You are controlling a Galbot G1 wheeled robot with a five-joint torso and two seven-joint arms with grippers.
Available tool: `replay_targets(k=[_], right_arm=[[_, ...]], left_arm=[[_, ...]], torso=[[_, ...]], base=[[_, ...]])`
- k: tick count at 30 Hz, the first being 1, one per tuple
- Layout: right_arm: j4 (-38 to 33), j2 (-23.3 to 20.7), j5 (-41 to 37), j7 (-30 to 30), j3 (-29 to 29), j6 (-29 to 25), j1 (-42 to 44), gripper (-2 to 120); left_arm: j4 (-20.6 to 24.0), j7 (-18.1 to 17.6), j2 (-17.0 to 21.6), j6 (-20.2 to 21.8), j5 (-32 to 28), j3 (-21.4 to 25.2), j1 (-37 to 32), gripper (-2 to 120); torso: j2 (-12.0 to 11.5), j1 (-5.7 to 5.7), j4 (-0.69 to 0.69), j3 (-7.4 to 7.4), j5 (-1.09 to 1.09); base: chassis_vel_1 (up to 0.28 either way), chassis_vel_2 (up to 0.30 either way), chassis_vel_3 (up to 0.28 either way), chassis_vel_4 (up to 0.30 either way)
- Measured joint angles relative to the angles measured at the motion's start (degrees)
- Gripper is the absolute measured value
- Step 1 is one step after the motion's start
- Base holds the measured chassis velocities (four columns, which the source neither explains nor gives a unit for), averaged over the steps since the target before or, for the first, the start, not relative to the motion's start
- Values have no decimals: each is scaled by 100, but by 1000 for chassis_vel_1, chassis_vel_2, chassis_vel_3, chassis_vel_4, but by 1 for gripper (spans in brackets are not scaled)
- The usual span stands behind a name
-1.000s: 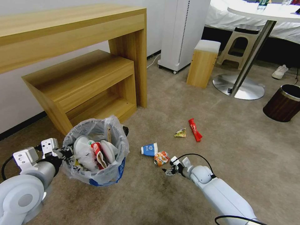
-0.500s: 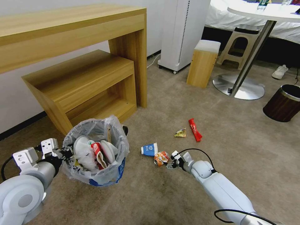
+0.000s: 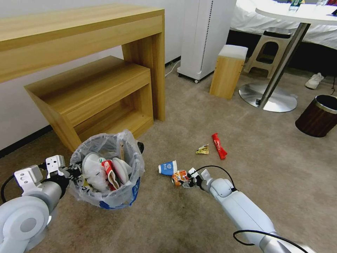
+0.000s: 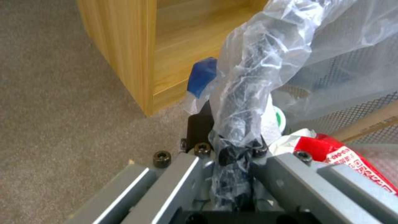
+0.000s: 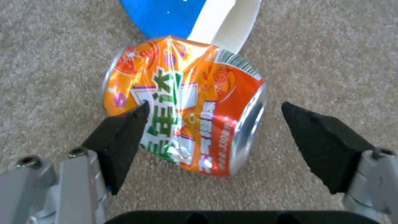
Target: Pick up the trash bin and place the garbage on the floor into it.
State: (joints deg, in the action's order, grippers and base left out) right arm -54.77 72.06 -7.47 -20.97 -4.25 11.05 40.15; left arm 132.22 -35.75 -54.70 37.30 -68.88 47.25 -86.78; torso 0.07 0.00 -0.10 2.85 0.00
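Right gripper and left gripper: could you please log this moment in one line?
left gripper: shut on trash bin rim | right gripper: open, straddling crushed orange can on floor | blue-white cup: beside can

Crushed orange can (image 5: 186, 105) between the spread fingers of the right gripper (image 5: 213, 109)

The can lies on its side on the beige carpet (image 5: 331, 46), dented, its silver rim turned toward one black fingertip (image 5: 319, 137), which stands apart from it. The other fingertip overlaps the can's printed side. A blue-and-white paper cup (image 5: 195, 18) lies just beyond the can, touching its far edge.
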Motion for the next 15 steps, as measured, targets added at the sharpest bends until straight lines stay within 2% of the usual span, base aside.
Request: replay_targets(k=[2, 11, 15], right_arm=[[83, 42, 59, 4, 0, 7, -28, 75], [121, 14, 93, -30, 52, 19, -13, 67], [139, 8, 180, -99, 94, 32, 34, 49]], left_arm=[[-21, 6, 0, -1, 0, -4, 15, 0], [-65, 25, 0, -4, 5, -31, 47, 0], [-67, 28, -2, -6, 5, -44, 61, 0]], torso=[[0, 0, 0, 0, 0], [0, 0, 0, 0, 0], [0, 0, -1, 0, 1]], base=[[0, 0, 0, 0], [0, 0, 0, 0], [0, 0, 0, 0]])
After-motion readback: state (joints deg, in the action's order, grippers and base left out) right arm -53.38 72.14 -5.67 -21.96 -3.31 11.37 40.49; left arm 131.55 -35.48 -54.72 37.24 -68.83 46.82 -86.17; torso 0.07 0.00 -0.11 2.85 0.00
